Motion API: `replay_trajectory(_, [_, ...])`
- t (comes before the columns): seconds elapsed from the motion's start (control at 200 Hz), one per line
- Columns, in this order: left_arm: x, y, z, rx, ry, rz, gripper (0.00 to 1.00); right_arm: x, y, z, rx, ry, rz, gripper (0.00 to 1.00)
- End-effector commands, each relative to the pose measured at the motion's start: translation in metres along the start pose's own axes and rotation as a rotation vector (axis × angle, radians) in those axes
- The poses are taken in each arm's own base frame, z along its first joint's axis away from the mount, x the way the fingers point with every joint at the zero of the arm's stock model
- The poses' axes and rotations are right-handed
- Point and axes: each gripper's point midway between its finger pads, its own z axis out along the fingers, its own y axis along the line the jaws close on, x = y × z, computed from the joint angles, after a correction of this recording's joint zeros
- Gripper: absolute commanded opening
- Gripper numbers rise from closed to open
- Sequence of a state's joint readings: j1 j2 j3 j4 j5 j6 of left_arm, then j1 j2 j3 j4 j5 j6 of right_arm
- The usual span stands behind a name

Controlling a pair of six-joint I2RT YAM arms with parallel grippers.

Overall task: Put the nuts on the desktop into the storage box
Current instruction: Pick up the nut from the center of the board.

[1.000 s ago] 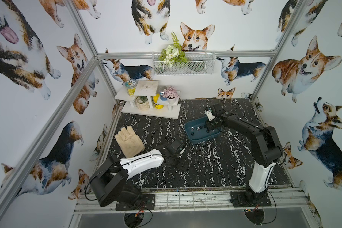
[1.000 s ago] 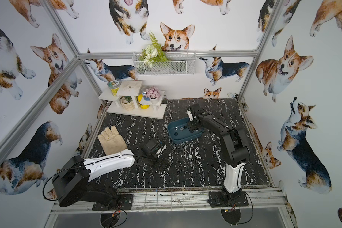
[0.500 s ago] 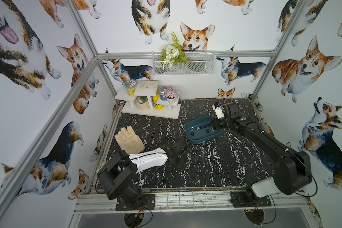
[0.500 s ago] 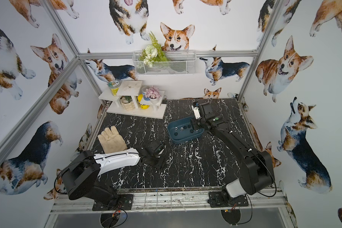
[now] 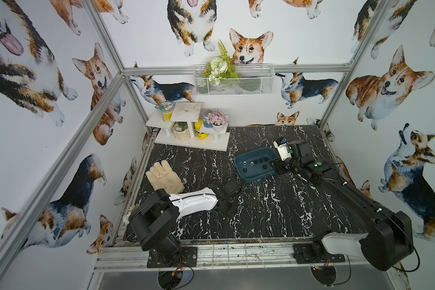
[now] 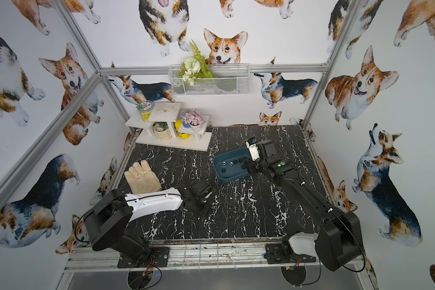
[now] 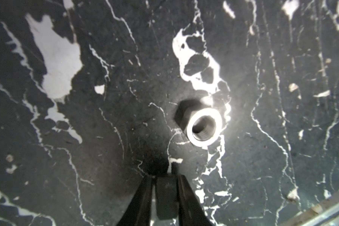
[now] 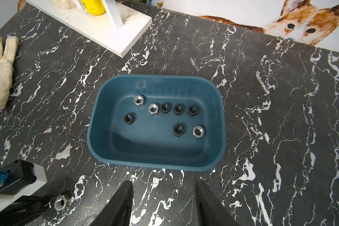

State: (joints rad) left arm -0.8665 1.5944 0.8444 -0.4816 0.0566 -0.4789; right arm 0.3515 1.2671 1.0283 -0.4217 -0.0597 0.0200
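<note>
Black, white-veined desktop [image 5: 261,213]. In the left wrist view my left gripper [image 7: 165,177] is shut on a dark nut [image 7: 165,195], tips at the desktop. A silver nut [image 7: 204,127] lies on the desktop just beyond the tips, and shows beside the left fingers in the right wrist view [image 8: 62,201]. The teal storage box [image 8: 155,158] holds several nuts, dark [image 8: 178,130] and silver [image 8: 198,131]. My right gripper [image 8: 162,187] is open and empty over the desktop by the box's near side. Both top views show it at the box's right end [image 5: 274,168] [image 6: 249,167].
A cream glove [image 5: 164,177] lies at the left of the desktop. A white stepped shelf [image 5: 191,145] with pots and jars stands at the back left. A white wire basket [image 5: 232,85] with flowers hangs on the back wall.
The left gripper's jaws have come together at the desktop near the front middle. The right arm has stretched out low, its gripper drawn back from over the box to the box's right end.
</note>
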Motion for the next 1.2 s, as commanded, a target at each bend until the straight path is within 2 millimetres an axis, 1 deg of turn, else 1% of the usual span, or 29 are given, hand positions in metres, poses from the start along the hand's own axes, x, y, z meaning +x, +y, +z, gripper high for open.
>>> replay_trajectory(0.0, [0.001, 0.003, -0.003, -0.022, 0.01, -0.003, 0.21, -0.011, 0.005, -0.002, -0.024, -0.056, 0.008, 0.55])
replay_trajectory(0.02, [0.0, 0.003, -0.004, -0.027, 0.008, -0.002, 0.19, -0.012, 0.006, -0.003, -0.032, -0.061, 0.007, 0.54])
replay_trajectory(0.075, [-0.003, 0.003, -0.01, -0.028, -0.005, 0.001, 0.17, -0.013, 0.015, -0.005, -0.076, -0.077, -0.017, 0.52])
replay_trajectory(0.13, [-0.007, -0.003, -0.018, 0.002, -0.021, 0.004, 0.14, -0.015, 0.029, -0.01, -0.132, -0.11, -0.065, 0.52])
replay_trajectory(0.145, [-0.009, -0.006, -0.021, 0.016, -0.03, 0.005, 0.13, -0.013, 0.033, -0.01, -0.147, -0.115, -0.081, 0.52])
replay_trajectory(0.195, [-0.015, -0.017, -0.032, 0.074, -0.052, 0.009, 0.12, -0.011, 0.049, -0.016, -0.202, -0.154, -0.161, 0.52])
replay_trajectory(0.265, [-0.023, -0.033, -0.049, 0.174, -0.074, 0.009, 0.11, -0.002, 0.077, -0.024, -0.286, -0.206, -0.294, 0.53])
replay_trajectory(0.285, [-0.025, -0.038, -0.055, 0.205, -0.081, 0.008, 0.11, -0.005, 0.085, -0.034, -0.31, -0.252, -0.332, 0.54])
replay_trajectory(0.33, [-0.029, -0.047, -0.065, 0.271, -0.095, 0.006, 0.11, 0.002, 0.102, -0.044, -0.382, -0.304, -0.409, 0.55])
replay_trajectory(0.345, [-0.031, -0.05, -0.069, 0.293, -0.102, 0.005, 0.11, 0.002, 0.108, -0.05, -0.407, -0.331, -0.435, 0.56])
replay_trajectory(0.39, [-0.036, -0.055, -0.08, 0.353, -0.122, -0.008, 0.11, 0.011, 0.123, -0.061, -0.477, -0.391, -0.509, 0.58])
replay_trajectory(0.41, [-0.038, -0.057, -0.085, 0.384, -0.131, -0.014, 0.1, 0.016, 0.13, -0.066, -0.514, -0.414, -0.547, 0.6])
replay_trajectory(0.415, [-0.039, -0.057, -0.086, 0.392, -0.133, -0.017, 0.1, 0.015, 0.132, -0.068, -0.518, -0.426, -0.556, 0.62])
replay_trajectory(0.435, [-0.04, -0.059, -0.091, 0.423, -0.139, -0.024, 0.1, 0.021, 0.139, -0.073, -0.559, -0.449, -0.593, 0.62])
replay_trajectory(0.455, [-0.041, -0.061, -0.096, 0.455, -0.145, -0.028, 0.1, 0.027, 0.147, -0.078, -0.595, -0.473, -0.631, 0.67])
replay_trajectory(0.49, [-0.044, -0.064, -0.104, 0.513, -0.157, -0.04, 0.1, 0.036, 0.158, -0.086, -0.637, -0.513, -0.688, 0.7])
replay_trajectory(0.546, [-0.049, -0.068, -0.117, 0.604, -0.18, -0.052, 0.1, 0.046, 0.172, -0.094, -0.677, -0.569, -0.748, 0.73])
replay_trajectory(0.606, [-0.052, -0.073, -0.13, 0.691, -0.202, -0.047, 0.1, 0.058, 0.185, -0.097, -0.712, -0.603, -0.791, 0.76])
replay_trajectory(0.666, [-0.053, -0.075, -0.14, 0.743, -0.218, -0.046, 0.1, 0.066, 0.193, -0.096, -0.723, -0.606, -0.819, 0.77])
replay_trajectory(0.756, [-0.055, -0.077, -0.15, 0.799, -0.236, -0.043, 0.1, 0.07, 0.2, -0.087, -0.698, -0.579, -0.834, 0.77])
replay_trajectory(0.866, [-0.053, -0.083, -0.154, 0.852, -0.229, -0.039, 0.1, 0.072, 0.205, -0.075, -0.656, -0.551, -0.847, 0.77])
replay_trajectory(0.961, [-0.052, -0.083, -0.153, 0.86, -0.223, -0.042, 0.1, 0.071, 0.21, -0.068, -0.635, -0.53, -0.863, 0.73])
replay_trajectory(1.051, [-0.05, -0.083, -0.151, 0.861, -0.218, -0.04, 0.09, 0.069, 0.211, -0.063, -0.615, -0.518, -0.868, 0.65])
replay_trajectory(1.081, [-0.05, -0.084, -0.151, 0.864, -0.217, -0.039, 0.09, 0.068, 0.211, -0.062, -0.608, -0.518, -0.87, 0.64])
replay_trajectory(1.096, [-0.05, -0.084, -0.151, 0.865, -0.215, -0.039, 0.09, 0.067, 0.21, -0.062, -0.604, -0.517, -0.869, 0.59])
replay_trajectory(1.191, [-0.05, -0.085, -0.154, 0.88, -0.223, -0.029, 0.09, 0.063, 0.21, -0.06, -0.589, -0.513, -0.872, 0.46])
